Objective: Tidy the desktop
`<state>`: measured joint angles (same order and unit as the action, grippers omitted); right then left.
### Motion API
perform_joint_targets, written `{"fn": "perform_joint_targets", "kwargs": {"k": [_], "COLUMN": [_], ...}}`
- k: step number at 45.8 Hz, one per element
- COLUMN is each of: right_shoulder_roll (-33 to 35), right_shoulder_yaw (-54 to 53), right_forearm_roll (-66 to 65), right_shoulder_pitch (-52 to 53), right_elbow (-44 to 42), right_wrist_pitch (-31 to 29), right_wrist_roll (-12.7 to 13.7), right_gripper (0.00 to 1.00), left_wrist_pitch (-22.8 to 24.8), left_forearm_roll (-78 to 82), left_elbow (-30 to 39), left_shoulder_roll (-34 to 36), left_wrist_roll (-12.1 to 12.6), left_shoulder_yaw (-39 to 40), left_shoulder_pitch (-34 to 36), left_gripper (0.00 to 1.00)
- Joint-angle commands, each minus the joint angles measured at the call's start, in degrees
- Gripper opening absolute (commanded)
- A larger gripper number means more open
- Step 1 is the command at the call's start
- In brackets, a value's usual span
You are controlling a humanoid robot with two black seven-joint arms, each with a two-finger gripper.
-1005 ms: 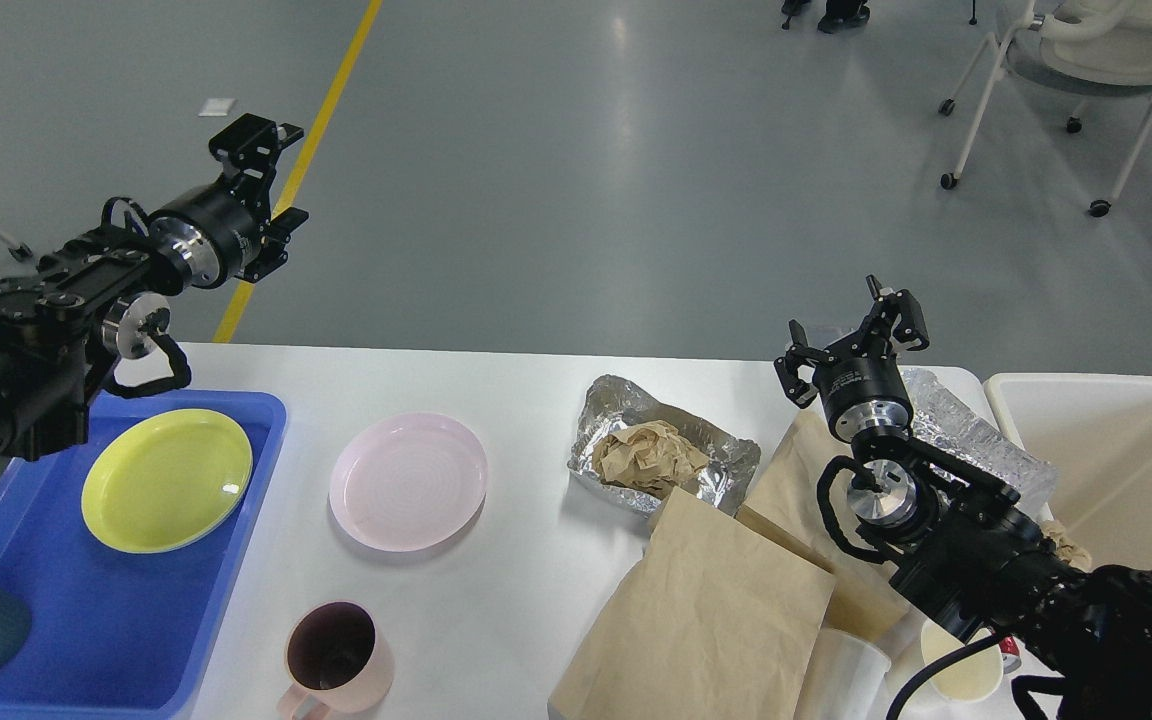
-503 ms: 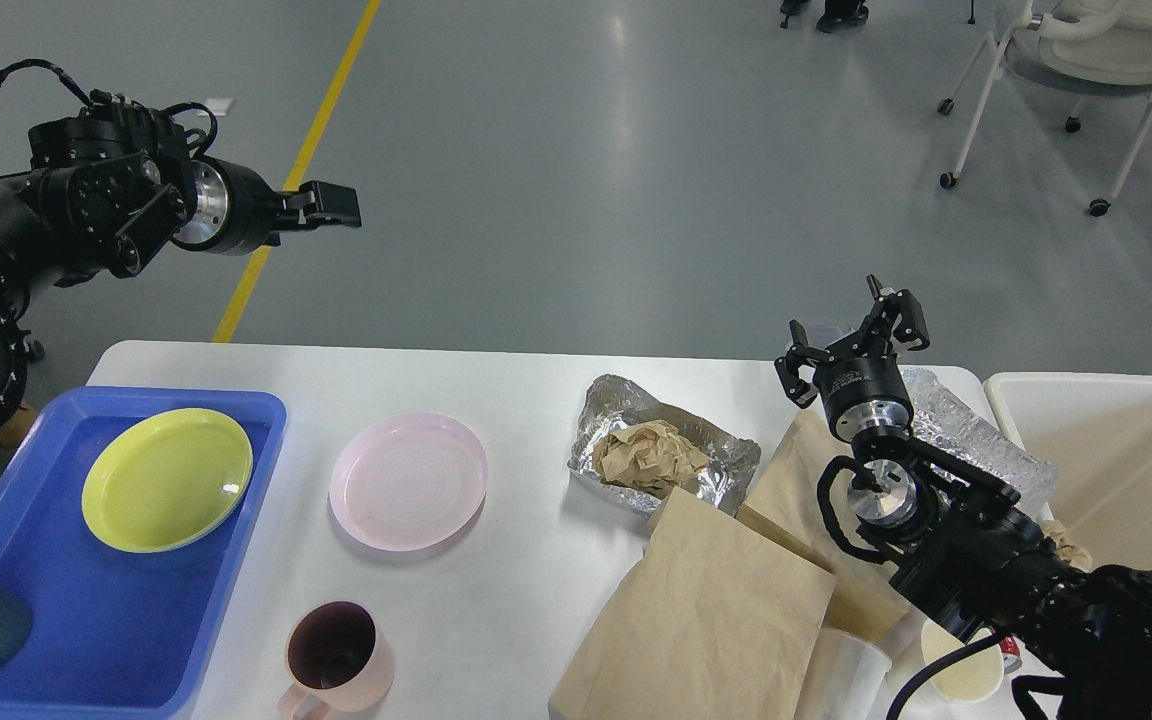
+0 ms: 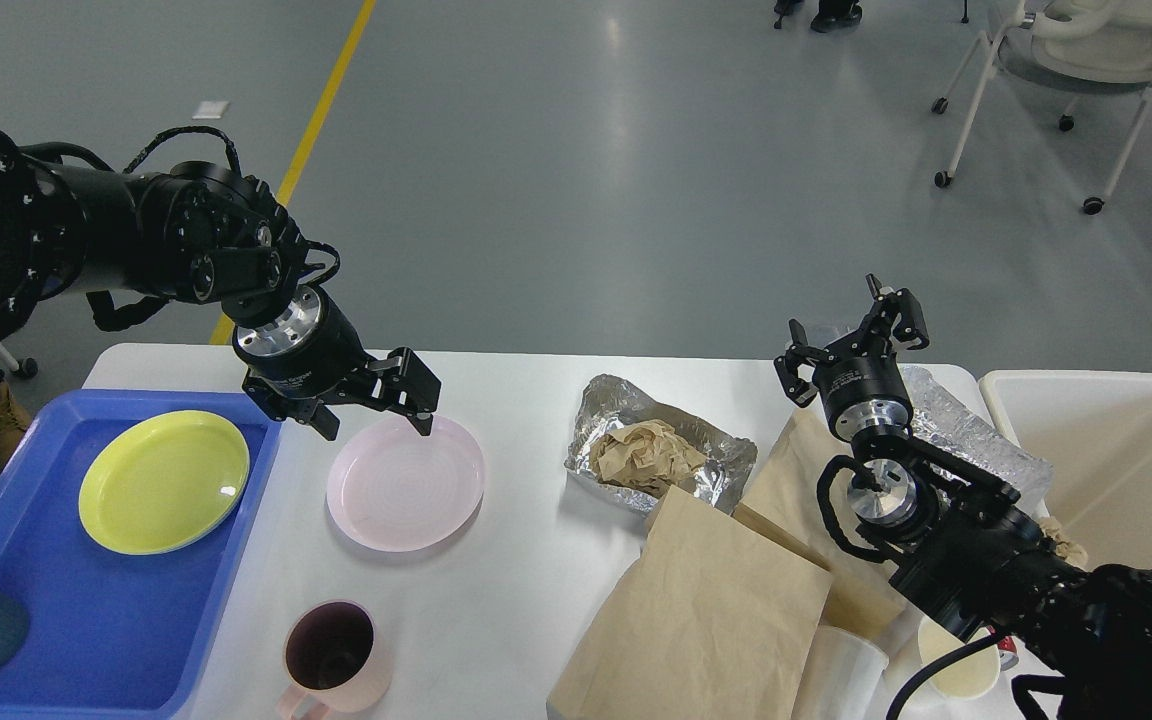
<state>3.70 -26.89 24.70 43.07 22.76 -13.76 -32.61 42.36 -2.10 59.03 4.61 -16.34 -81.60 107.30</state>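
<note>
Plate (image 3: 404,482), pink, lies on desk (image 3: 526,560) beside blue tray (image 3: 116,620). Left pincer (image 3: 376,405) spread wide, empty, over its far rim. Best to straddle that rim squarely before closing. Right pincer (image 3: 851,345) open, empty.

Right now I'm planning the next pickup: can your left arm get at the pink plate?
Probably yes. The left tool hangs open right over the pink plate's far rim, and nothing lies on the plate or between them.

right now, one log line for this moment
left hand: open, over pink plate far rim | right hand: open, idle | yellow plate: in blue tray
</note>
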Motion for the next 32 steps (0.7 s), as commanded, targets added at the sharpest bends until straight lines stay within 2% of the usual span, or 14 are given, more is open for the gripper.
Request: {"fn": "perform_joint_targets", "kwargs": {"k": [1, 32], "right_shoulder_roll": [-0.01, 0.08], "right_shoulder_yaw": [0.0, 0.0], "right_forearm_roll": [0.0, 0.0], "right_shoulder_pitch": [0.0, 0.0], "right_elbow": [0.0, 0.0], "right_wrist_pitch": [0.04, 0.04], "right_wrist_roll": [0.0, 0.0], "right_gripper": [1.0, 1.0], "left_wrist_pitch": [0.01, 0.01], "left_forearm_roll": [0.0, 0.0], "left_elbow": [0.12, 0.12], "left_shoulder_roll": [-0.13, -0.75], "left_wrist_roll": [-0.01, -0.01], "left_shoulder_yaw": [0.03, 0.12], "left_shoulder_pitch": [0.01, -0.34], "left_gripper": [0.99, 0.99]}}
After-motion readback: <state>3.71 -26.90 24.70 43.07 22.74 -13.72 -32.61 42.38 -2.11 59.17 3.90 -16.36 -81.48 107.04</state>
